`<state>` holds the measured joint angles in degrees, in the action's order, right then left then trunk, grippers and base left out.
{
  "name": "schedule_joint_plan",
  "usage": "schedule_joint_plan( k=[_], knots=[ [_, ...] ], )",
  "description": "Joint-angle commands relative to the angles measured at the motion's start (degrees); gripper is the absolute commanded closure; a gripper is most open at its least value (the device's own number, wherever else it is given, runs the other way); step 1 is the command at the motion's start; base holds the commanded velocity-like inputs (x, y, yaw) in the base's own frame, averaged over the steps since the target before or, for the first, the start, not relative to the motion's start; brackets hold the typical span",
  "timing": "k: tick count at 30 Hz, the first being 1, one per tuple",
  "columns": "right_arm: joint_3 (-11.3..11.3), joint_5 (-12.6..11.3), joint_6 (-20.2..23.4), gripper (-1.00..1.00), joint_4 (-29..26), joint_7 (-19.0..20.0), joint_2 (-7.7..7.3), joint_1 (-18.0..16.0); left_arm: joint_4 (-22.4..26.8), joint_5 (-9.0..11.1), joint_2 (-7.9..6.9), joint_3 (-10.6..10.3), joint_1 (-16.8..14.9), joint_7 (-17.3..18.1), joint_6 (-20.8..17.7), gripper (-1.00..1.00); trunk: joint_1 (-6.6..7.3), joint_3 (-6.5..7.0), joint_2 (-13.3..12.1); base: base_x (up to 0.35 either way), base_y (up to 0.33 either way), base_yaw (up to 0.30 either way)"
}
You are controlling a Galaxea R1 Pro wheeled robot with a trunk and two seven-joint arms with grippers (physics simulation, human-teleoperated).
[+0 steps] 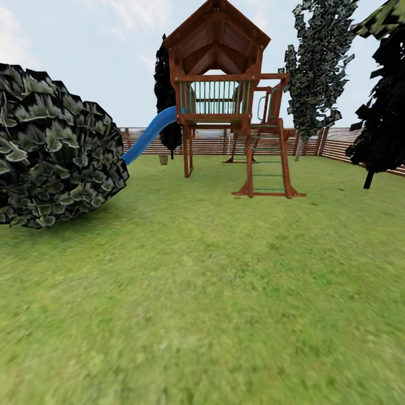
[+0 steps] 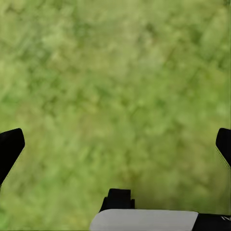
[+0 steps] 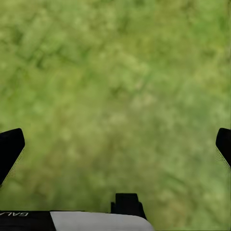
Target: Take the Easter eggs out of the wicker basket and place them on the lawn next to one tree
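Note:
The lawn [image 1: 202, 292] stretches ahead to the garden's slat fence [image 1: 337, 140]. A tree [image 1: 318, 67] with mottled green-white leaves and a pale trunk stands just right of the playhouse by the fence. A small tan shape [image 1: 163, 160] sits far off below the slide; I cannot tell whether it is the wicker basket. The Easter eggs are out of view. My left gripper [image 2: 115, 144] hangs open over bare grass, its black fingers [image 2: 10, 147] wide apart. My right gripper [image 3: 115, 144] is open too, with only grass between its fingers [image 3: 10, 147].
A wooden playhouse [image 1: 222, 84] with a ladder and a blue slide [image 1: 147, 135] stands mid-distance. A big dark bush [image 1: 53, 149] bulges in from the left. A black-trunked dark tree [image 1: 382, 112] stands at the right, and another dark tree [image 1: 166, 95] behind the slide.

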<state>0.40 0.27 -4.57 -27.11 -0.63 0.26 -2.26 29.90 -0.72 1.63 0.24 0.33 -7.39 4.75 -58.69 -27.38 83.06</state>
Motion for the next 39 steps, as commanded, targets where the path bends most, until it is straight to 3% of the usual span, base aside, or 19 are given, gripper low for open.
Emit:
schedule_joint_plan(
  k=[1, 39],
  knots=[
    [0.04, 0.03, -0.17, -1.0, 0.04, -0.07, 0.0, -0.03, 0.07, -0.07, 0.02, 0.02, 0.02, -0.18, 0.09, -1.0, -0.04, -0.05, 0.02, 0.335, 0.0, 0.0],
    [0.04, 0.08, -0.17, -1.0, 0.19, -0.07, 0.0, -0.03, -0.02, -0.07, 0.12, -0.14, 0.02, -0.17, 0.09, -1.0, -0.04, -0.05, 0.02, 0.335, 0.0, 0.0]
  ],
)
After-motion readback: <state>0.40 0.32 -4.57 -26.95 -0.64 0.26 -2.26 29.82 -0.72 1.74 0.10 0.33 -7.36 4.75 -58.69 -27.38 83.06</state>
